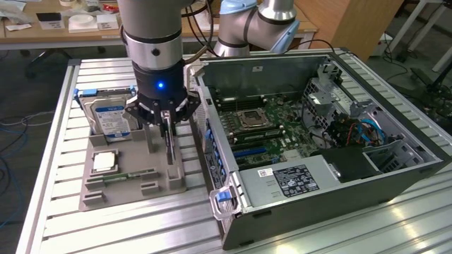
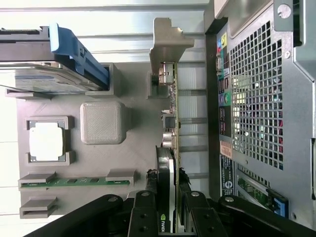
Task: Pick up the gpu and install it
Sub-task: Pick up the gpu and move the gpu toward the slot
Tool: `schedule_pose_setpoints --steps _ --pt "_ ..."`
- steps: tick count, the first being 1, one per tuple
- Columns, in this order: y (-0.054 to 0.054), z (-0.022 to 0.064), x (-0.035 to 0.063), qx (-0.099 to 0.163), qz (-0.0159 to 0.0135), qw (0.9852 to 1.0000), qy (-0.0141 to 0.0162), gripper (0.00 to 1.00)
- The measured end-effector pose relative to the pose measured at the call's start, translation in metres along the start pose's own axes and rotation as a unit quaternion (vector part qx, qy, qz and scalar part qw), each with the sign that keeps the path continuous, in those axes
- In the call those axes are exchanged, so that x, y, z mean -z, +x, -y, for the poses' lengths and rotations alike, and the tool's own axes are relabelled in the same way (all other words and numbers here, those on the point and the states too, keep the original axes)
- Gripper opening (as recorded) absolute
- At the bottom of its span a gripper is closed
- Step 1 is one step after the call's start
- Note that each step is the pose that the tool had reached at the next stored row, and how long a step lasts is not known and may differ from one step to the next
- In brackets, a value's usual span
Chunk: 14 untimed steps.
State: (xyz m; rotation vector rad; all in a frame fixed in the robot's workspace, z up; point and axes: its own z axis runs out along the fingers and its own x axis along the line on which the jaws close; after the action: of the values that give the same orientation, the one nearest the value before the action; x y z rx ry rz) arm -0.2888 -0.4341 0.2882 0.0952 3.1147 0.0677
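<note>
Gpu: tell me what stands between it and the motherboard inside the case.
The gpu hangs on edge above the gray tray, with the pincer closed on it. The case's rear wall rises between it and the motherboard; the case is open on top.

Exterior view: we look down from high, set back. Wrist view: close, straight down. Both share tray (image 1: 137,153) (image 2: 143,143), computer case (image 1: 353,193) (image 2: 256,98).
</note>
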Motion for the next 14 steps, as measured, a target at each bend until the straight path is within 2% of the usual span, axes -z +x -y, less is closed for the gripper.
schedule_pose_setpoints --steps 8,14 --pt "0.0 0.0 0.0008 0.0 -0.0001 1.0 0.0001 0.27" --pt "0.0 -0.0006 0.0137 0.0 0.0 1.0 0.0 0.27"
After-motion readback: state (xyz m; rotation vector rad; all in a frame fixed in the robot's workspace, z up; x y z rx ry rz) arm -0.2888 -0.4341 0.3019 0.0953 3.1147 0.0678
